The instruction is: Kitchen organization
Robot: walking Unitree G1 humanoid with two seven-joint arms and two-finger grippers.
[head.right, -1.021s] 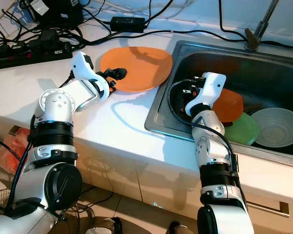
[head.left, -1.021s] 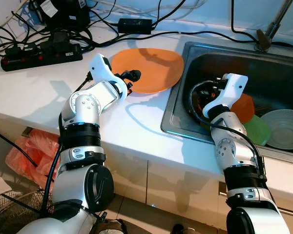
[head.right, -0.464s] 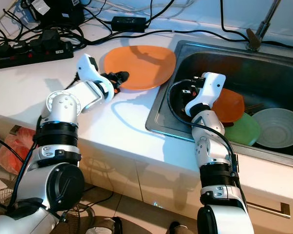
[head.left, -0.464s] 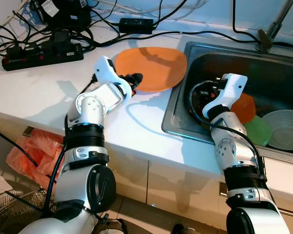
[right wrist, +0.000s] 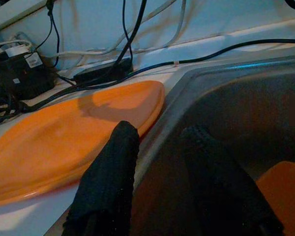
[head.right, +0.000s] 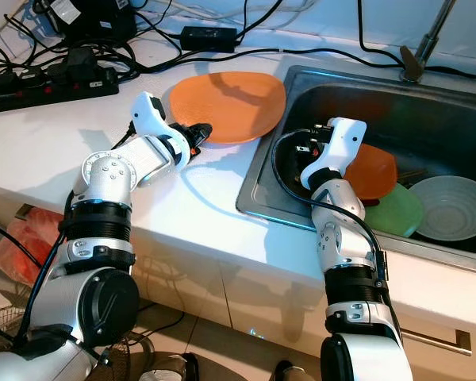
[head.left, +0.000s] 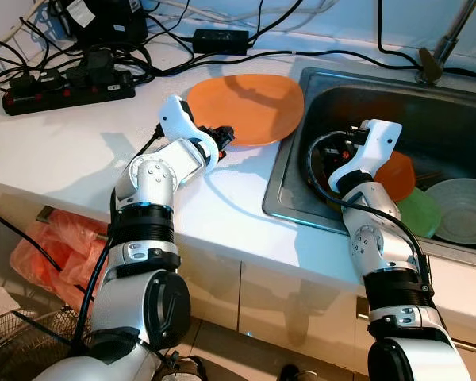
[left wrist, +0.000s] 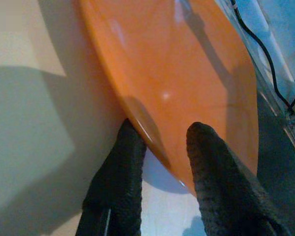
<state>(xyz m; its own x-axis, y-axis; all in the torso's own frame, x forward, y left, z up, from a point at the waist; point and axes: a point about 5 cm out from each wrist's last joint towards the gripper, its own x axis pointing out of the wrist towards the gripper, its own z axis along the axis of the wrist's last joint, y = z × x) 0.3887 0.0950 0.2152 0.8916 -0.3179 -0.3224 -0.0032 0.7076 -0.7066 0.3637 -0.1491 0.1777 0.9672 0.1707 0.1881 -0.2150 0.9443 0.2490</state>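
While the large orange plate lies flat on the white tabletop just beside the sink, its near rim sits between the left gripper's jaws, one finger under the edge and one over it. The jaws are spread around the rim, not yet pinching it. The right gripper is held level above the sink, jaws apart and holding nothing. Beyond those jaws, an orange dish, a green dish and a pale bowl lie in the basin. Organizing looks barely begun: no dish is lifted or put away, and the plate's grasp is unfinished.
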